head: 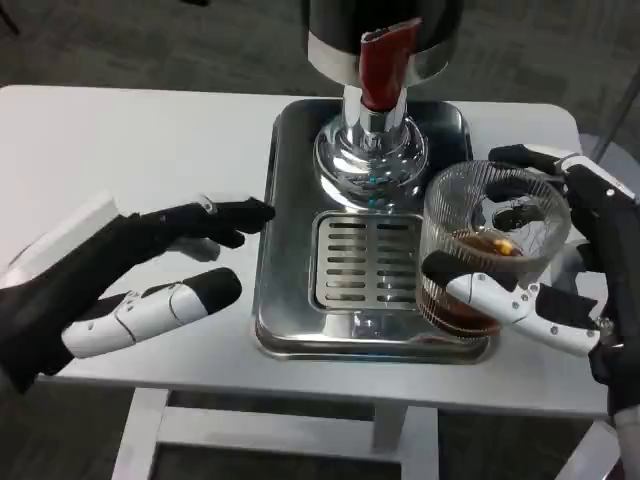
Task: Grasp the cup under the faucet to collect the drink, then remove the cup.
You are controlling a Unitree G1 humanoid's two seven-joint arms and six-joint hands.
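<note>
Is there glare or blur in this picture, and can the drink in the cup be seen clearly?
Head view: glare on the chrome faucet and tray; left hand slightly soft; the cup, held by the right hand, shows dark drink through ribbed glass.

We take this for a lab or test room rather than a home kitchen. A plain white table (130, 140) on white legs stands on dark grey carpet (150, 45), the sort found in offices. On it sits a drink dispenser (385, 40) with a red tap lever (383, 65), mounted over a steel drip tray (300, 330) with a slotted grate (362, 262).
</note>
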